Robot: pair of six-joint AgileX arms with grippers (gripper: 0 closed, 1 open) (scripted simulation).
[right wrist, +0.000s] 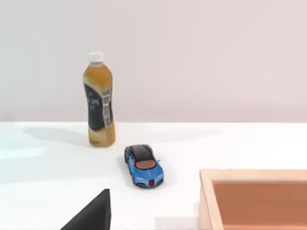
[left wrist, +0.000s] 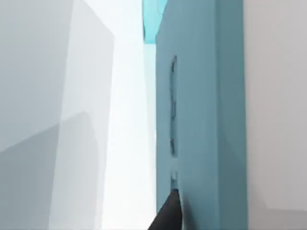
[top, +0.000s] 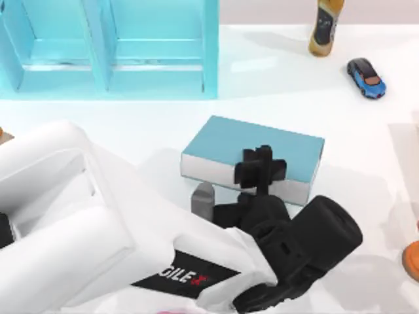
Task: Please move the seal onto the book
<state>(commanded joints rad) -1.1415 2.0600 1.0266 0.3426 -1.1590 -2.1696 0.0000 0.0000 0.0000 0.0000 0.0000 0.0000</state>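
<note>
The teal-blue book [top: 236, 140] lies flat at the table's middle, its white page edges facing the front. My left arm reaches in from the lower left, and its black gripper [top: 262, 169] sits over the book's front half. In the left wrist view the book's cover [left wrist: 206, 120] is very close, with a dark tip of that gripper [left wrist: 168, 218] just off it. The seal is hidden. A dark part of my right gripper [right wrist: 91, 215] shows in the right wrist view, away from the book.
A big light-blue shelf unit [top: 111, 46] stands at the back left. An amber drink bottle [top: 324, 26] [right wrist: 99, 103] and a small blue toy car [top: 366, 77] [right wrist: 143, 165] are at the back right. An orange-brown box [top: 412, 258] [right wrist: 254, 199] sits at the right edge.
</note>
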